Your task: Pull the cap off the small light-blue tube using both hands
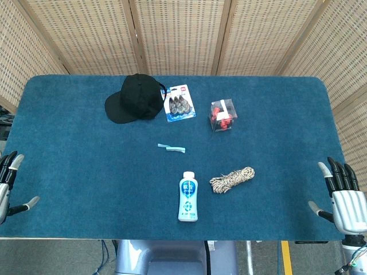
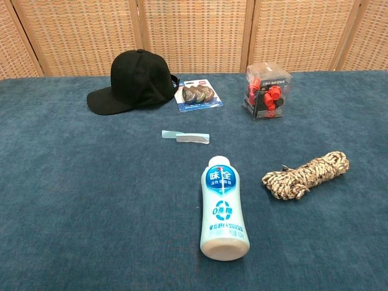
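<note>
The small light-blue tube (image 1: 171,148) lies flat near the middle of the blue table, also seen in the chest view as a thin tube (image 2: 185,137) with its paler end to the right. My left hand (image 1: 8,183) hovers at the table's left edge with fingers spread, holding nothing. My right hand (image 1: 343,196) stands at the right edge, fingers apart and empty. Both hands are far from the tube. Neither hand shows in the chest view.
A black cap (image 1: 136,98) and a blister pack (image 1: 180,107) lie at the back. A clear box with red pieces (image 1: 222,114) sits to their right. A lying drink bottle (image 1: 188,196) and a coiled rope (image 1: 231,179) are near the front.
</note>
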Available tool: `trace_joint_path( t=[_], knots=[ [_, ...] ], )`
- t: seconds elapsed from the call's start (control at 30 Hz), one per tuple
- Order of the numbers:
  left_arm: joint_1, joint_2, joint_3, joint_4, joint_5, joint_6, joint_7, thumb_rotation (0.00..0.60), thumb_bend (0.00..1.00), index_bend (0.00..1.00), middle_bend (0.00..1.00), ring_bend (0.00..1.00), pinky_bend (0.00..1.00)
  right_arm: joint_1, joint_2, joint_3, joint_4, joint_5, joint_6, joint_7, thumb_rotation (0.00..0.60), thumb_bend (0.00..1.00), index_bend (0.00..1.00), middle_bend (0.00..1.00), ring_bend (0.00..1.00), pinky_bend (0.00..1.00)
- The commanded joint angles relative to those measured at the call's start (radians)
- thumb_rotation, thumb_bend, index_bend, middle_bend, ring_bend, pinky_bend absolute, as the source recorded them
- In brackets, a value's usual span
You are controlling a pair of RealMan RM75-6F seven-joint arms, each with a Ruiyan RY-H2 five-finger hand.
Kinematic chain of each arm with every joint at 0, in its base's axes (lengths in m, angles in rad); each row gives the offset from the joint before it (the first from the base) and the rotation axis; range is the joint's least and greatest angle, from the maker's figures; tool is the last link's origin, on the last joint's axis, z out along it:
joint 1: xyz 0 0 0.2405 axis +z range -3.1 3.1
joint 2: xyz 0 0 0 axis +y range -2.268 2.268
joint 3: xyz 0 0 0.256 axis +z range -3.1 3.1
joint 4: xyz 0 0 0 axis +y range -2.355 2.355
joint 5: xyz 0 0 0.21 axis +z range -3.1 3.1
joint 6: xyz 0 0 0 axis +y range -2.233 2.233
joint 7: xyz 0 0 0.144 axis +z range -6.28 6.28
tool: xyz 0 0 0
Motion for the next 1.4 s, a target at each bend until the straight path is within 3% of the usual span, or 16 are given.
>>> trace_joint_path(
  t=[0.03, 0.4, 0.5, 0.6, 0.77, 0.93, 1.03, 1.23, 1.4],
  knots=[
    [-0.001, 0.0, -0.001, 0.001, -0.005, -0.005, 0.0, 0.6, 0.0, 0.0, 0.0, 0.0, 0.0, 0.001, -0.001, -0.002, 0.0, 0.001, -0.004, -0.002, 0.6, 0.0, 0.0, 0.0, 0.0, 0.0],
    [-0.015, 0.003, -0.017, -0.015, -0.03, -0.031, 0.003, 0.6, 0.0, 0.0, 0.0, 0.0, 0.0, 0.053, 0.008, 0.013, -0.022, 0.008, -0.083, 0.001, 0.6, 0.0, 0.0, 0.0, 0.0, 0.0],
    [-0.017, 0.0, -0.021, -0.009, -0.021, -0.022, -0.012, 0.6, 0.0, 0.0, 0.0, 0.0, 0.0, 0.153, 0.044, 0.073, -0.088, 0.02, -0.188, -0.021, 0.6, 0.0, 0.03, 0.0, 0.0, 0.0],
    [-0.02, 0.002, -0.024, -0.01, -0.03, -0.03, -0.014, 0.6, 0.0, 0.0, 0.0, 0.0, 0.0, 0.275, 0.09, 0.142, -0.17, 0.081, -0.35, 0.006, 0.6, 0.0, 0.12, 0.0, 0.0, 0.0],
    [-0.029, 0.001, -0.04, -0.012, -0.06, -0.046, -0.01, 0.6, 0.0, 0.0, 0.0, 0.0, 0.0, 0.447, 0.081, 0.233, -0.198, 0.201, -0.564, 0.056, 0.6, 0.01, 0.23, 0.0, 0.0, 0.0],
    [-0.041, -0.002, -0.056, -0.014, -0.105, -0.078, -0.001, 0.6, 0.0, 0.0, 0.0, 0.0, 0.0, 0.59, 0.008, 0.294, -0.174, 0.303, -0.683, 0.007, 0.6, 0.05, 0.3, 0.0, 0.0, 0.0],
    [-0.057, -0.011, -0.072, -0.006, -0.146, -0.112, 0.016, 0.6, 0.0, 0.0, 0.0, 0.0, 0.0, 0.707, -0.078, 0.32, -0.13, 0.36, -0.745, -0.1, 0.6, 0.05, 0.3, 0.0, 0.0, 0.0],
    [-0.071, -0.019, -0.079, -0.005, -0.177, -0.141, 0.04, 0.6, 0.0, 0.0, 0.0, 0.0, 0.0, 0.825, -0.18, 0.333, -0.049, 0.504, -0.787, -0.242, 0.6, 0.05, 0.31, 0.0, 0.0, 0.0],
    [-0.081, -0.028, -0.087, 0.003, -0.203, -0.161, 0.059, 0.6, 0.0, 0.0, 0.0, 0.0, 0.0, 0.945, -0.307, 0.316, 0.09, 0.683, -0.821, -0.38, 0.6, 0.09, 0.32, 0.0, 0.0, 0.0]
  ],
)
